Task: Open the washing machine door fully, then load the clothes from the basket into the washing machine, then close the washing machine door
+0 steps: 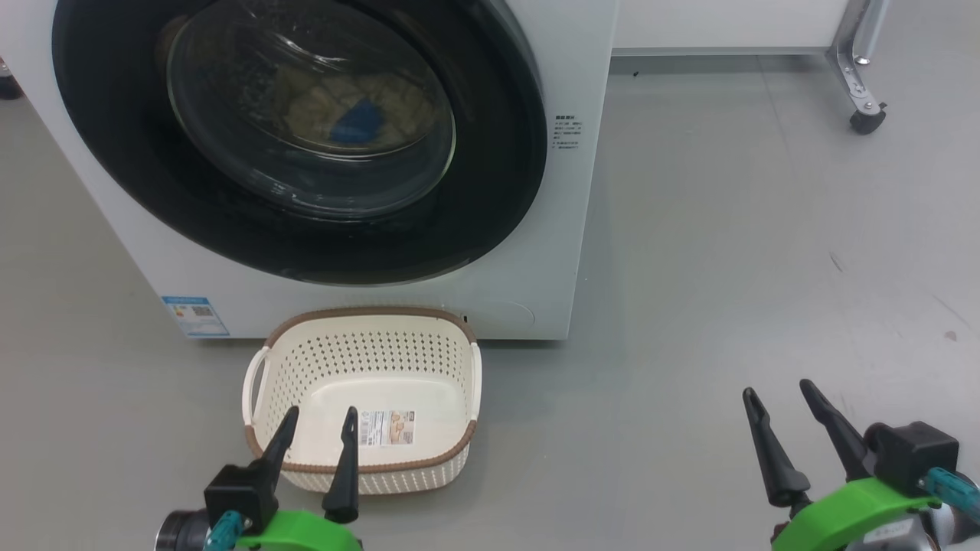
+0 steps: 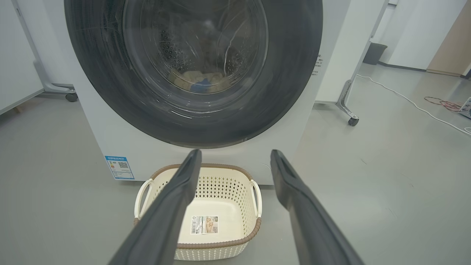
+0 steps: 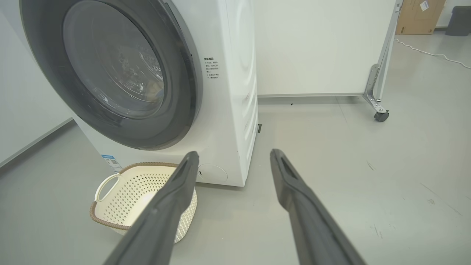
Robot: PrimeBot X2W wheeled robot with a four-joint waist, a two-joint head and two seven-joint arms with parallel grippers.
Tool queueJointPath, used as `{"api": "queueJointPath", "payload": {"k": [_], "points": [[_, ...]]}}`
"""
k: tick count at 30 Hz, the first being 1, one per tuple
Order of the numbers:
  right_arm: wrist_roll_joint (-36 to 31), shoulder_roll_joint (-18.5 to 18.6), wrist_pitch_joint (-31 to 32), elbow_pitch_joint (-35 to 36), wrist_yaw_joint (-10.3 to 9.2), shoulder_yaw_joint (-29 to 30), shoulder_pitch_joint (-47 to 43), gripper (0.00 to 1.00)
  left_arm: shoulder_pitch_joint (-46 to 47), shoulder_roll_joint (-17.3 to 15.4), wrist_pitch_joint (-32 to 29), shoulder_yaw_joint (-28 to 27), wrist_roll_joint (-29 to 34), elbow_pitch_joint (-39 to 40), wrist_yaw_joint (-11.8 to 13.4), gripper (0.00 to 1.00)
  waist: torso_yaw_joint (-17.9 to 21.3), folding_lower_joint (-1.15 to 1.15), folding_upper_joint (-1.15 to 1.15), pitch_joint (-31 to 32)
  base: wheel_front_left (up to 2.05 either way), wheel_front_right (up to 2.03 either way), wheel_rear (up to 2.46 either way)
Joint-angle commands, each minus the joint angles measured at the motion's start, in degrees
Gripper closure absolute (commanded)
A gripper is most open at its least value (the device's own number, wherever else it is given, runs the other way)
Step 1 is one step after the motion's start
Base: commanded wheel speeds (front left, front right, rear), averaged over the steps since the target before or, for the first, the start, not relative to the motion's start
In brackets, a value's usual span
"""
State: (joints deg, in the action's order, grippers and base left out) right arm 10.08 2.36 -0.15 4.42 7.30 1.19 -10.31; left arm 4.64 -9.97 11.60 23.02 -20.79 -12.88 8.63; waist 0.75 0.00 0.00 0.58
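Note:
The white washing machine (image 1: 566, 199) stands ahead with its black-rimmed door (image 1: 490, 153) shut flat against its front. Through the glass bowl the cream-yellow clothes (image 1: 348, 115) with a blue patch lie inside the drum, also seen in the left wrist view as clothes (image 2: 200, 81). On the floor before it sits the cream basket (image 1: 459, 383), holding just a label. My left gripper (image 1: 321, 419) hovers open above the basket's near rim. Off to the lower right, my right gripper (image 1: 779, 392) is open over bare floor, holding nothing.
A white panel on a metal leg with a caster (image 1: 867, 119) stands behind the machine to the right. Grey floor (image 1: 750, 252) spreads wide on the right. A white cable (image 2: 415, 106) and a dark bin (image 2: 374, 53) lie far off.

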Motion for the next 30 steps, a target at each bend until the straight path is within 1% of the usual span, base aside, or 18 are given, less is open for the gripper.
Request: {"api": "queueJointPath", "payload": {"k": [1, 16, 23, 24, 27, 30], "points": [[0.3, 0.52, 0.08, 2.23, 0.19, -0.97, 1.26, 0.0, 1.64, -1.01, 0.26, -1.99, -0.21, 1.98, 0.21, 0.0, 0.0, 0.0, 0.0, -0.03, 0.0, 0.0, 0.0], [1.34, 0.52, 0.11, 1.81, 0.19, -1.2, 1.68, 0.0, 1.99, -1.33, 0.51, -1.45, -0.47, 1.85, 0.52, 0.0, -0.12, 0.0, 0.0, -0.14, 0.0, 0.0, 0.0], [1.43, 0.52, 0.06, 1.62, 0.19, -1.47, 2.23, 0.0, 2.5, -1.3, 1.69, -1.55, -0.06, 2.5, 0.75, 0.0, -0.65, 0.0, 0.0, -0.22, 0.0, 0.0, 0.0], [1.46, -0.05, 0.15, -0.37, 0.0, -0.18, 0.02, 1.0, -0.05, -0.15, 1.03, 0.56, -0.04, 0.17, 0.52, 1.0, -0.65, 0.0, 0.0, -0.21, 0.0, 0.0, 0.0], [1.73, -0.3, 0.12, -3.06, 0.0, -0.53, -0.3, 1.0, -0.96, 0.31, 0.86, 1.08, -0.3, -2.12, 0.43, 1.0, -0.66, 0.0, 0.0, -0.21, 0.0, 0.0, 0.0], [3.81, -0.19, 0.11, -3.25, 0.01, -0.57, -0.03, 1.0, -0.96, 0.45, 0.47, 0.42, -2.07, -2.0, 0.05, 1.0, -0.66, 0.0, 0.0, -0.22, 0.0, 0.0, 0.0]]}}
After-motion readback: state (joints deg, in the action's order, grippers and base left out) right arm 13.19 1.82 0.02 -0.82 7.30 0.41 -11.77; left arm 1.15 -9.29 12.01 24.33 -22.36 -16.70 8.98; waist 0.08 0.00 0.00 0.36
